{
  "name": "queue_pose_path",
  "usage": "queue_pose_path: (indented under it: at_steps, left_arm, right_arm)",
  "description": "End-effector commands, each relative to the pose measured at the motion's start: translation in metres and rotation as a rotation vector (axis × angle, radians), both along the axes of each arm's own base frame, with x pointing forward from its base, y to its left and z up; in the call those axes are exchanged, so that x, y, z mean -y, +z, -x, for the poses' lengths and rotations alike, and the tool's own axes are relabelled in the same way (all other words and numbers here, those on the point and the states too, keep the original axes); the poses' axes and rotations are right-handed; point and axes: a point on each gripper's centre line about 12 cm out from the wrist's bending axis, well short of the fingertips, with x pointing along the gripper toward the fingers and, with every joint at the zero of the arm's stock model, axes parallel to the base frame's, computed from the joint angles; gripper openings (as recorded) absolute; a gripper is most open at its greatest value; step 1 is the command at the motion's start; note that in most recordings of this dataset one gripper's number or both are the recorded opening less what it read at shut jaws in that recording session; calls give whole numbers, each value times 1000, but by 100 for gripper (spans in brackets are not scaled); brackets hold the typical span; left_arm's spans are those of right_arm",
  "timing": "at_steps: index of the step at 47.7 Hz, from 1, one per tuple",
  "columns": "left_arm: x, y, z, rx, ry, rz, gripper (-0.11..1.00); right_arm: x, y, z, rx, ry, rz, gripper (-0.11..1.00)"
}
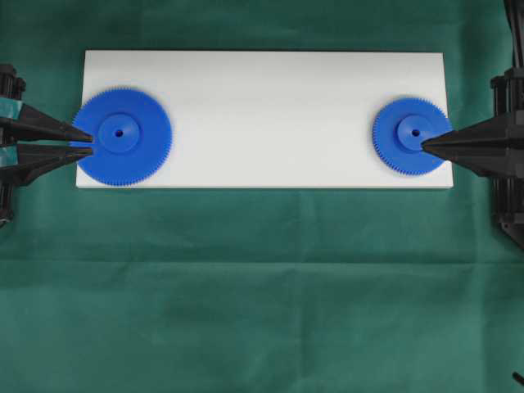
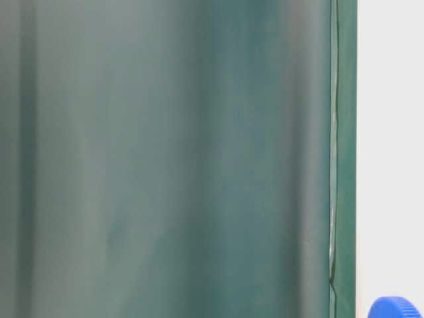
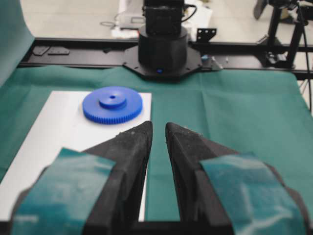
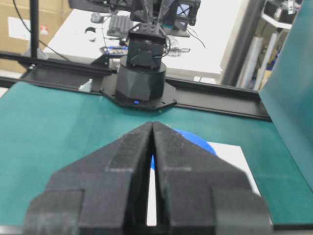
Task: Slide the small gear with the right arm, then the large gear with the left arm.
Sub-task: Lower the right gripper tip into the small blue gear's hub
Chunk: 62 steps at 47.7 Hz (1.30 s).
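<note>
The large gear (image 1: 123, 137) lies flat on the left end of the white board (image 1: 262, 115). The small gear (image 1: 412, 136) lies on the board's right end and shows far off in the left wrist view (image 3: 112, 104). My left gripper (image 1: 88, 142), with teal patches, is narrowly open, its tips over the large gear's left rim and nothing between them (image 3: 158, 128). My right gripper (image 1: 424, 145) is part open, its point at the right side of the small gear's hub. In the right wrist view its fingers (image 4: 153, 125) seem to meet, and a blue gear (image 4: 200, 141) shows partly behind them.
Green cloth (image 1: 262, 295) covers the table around the board. The board's middle (image 1: 270, 123) between the gears is bare. Arm bases stand at each far end (image 3: 161, 49) (image 4: 142, 83). A blue gear rim (image 2: 395, 308) shows in the table-level view.
</note>
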Motion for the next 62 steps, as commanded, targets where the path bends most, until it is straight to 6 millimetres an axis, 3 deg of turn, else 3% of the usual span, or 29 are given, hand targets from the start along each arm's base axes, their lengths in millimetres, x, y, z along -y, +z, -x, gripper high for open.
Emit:
queue_pose_path:
  at_steps: [1,3,9,31,40,52,62]
  left_arm:
    - [-1,5,-1,18,6,16,24]
    - [-1,4,-1,17,7,18,22]
    - [-2,3,-1,14,9,16,0]
    - [-26,-8,16,26,143,16,0]
    - [-28,-11,16,15,152,18,0]
    - [-28,-15,16,6,152,18,0]
    - [-28,-15,16,4,153,18,0]
  right_arm:
    - [1,2,-1,8,-4,5,50]
    - [1,-1,-1,5,-5,8,50]
    - [6,-9,3,12,-30,14,50]
    - [63,-10,33,-23,-367,4,50]
    - [69,-21,31,-104,-388,-37,50]
    - [71,-54,27,-444,-410,-242,50]
    - [69,-74,32,-588,-443,-375,50]
